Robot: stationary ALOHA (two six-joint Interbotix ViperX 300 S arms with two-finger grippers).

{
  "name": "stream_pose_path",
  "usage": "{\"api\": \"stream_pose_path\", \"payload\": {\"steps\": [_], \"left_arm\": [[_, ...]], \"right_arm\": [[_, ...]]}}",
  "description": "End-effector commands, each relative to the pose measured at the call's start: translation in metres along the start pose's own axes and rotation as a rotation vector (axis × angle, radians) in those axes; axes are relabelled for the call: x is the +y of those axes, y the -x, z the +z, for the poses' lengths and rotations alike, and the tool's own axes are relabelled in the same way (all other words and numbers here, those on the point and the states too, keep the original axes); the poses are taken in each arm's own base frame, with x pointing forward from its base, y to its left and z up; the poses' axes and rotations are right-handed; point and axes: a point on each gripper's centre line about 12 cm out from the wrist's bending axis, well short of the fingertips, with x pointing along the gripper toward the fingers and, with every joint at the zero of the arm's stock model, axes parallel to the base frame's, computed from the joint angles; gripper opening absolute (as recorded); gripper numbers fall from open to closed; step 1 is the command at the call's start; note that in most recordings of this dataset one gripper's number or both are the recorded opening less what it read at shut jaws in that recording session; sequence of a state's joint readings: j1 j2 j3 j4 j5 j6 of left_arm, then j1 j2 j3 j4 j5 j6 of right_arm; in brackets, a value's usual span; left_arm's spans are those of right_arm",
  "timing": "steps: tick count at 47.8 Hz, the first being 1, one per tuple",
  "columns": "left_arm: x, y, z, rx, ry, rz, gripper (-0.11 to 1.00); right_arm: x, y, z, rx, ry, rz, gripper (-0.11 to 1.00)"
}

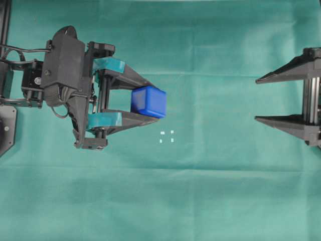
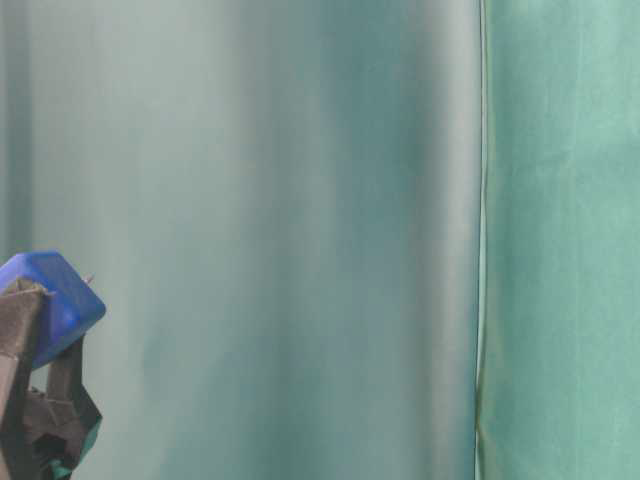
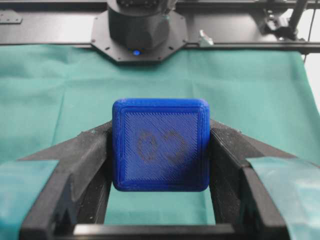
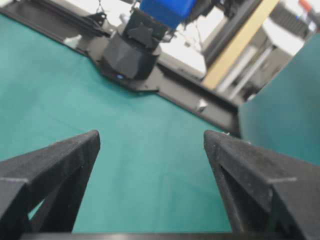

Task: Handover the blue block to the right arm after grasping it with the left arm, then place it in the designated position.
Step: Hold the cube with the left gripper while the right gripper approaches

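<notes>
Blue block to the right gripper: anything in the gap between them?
Nothing but bare green cloth between the blue block and the open right gripper, per the overhead view; the white marks lie just below that line.

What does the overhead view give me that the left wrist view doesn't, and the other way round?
Only the overhead view shows the right hand, open and empty at the right edge, and the designated position, four white marks on the cloth just below and right of the held block.

Only the left wrist view shows the block's front face close up, with its faint embossed mark, and the black base at the far table edge.

Both show the blue block clamped between the left hand fingers, and the green cloth.
</notes>
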State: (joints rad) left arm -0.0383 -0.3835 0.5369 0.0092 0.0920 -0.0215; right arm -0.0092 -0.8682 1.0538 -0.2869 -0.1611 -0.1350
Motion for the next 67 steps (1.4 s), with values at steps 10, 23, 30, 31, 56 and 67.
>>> {"api": "stream_pose_path", "payload": {"steps": [10, 23, 30, 31, 56, 67], "left_arm": [[0.001, 0.005, 0.01, -0.034, 0.005, 0.002, 0.47], [0.001, 0.004, 0.008, -0.029, 0.005, 0.002, 0.47], [0.001, 0.004, 0.008, -0.028, 0.007, 0.002, 0.47], [0.001, 0.004, 0.008, -0.031, 0.005, 0.002, 0.47], [0.003, 0.004, 0.008, -0.028, 0.008, 0.007, 0.47], [0.003, 0.004, 0.008, -0.028, 0.008, 0.008, 0.47]], "right_arm": [[-0.007, -0.003, 0.022, -0.048, 0.392, -0.005, 0.94], [-0.009, -0.003, 0.029, -0.051, 0.716, -0.006, 0.94], [-0.01, -0.003, 0.027, -0.031, 0.762, -0.002, 0.94], [-0.01, -0.003, 0.027, -0.03, 0.764, -0.002, 0.94], [-0.01, -0.003, 0.029, -0.041, 0.789, -0.005, 0.94], [-0.01, -0.003, 0.03, -0.042, 0.789, -0.005, 0.94]]}}
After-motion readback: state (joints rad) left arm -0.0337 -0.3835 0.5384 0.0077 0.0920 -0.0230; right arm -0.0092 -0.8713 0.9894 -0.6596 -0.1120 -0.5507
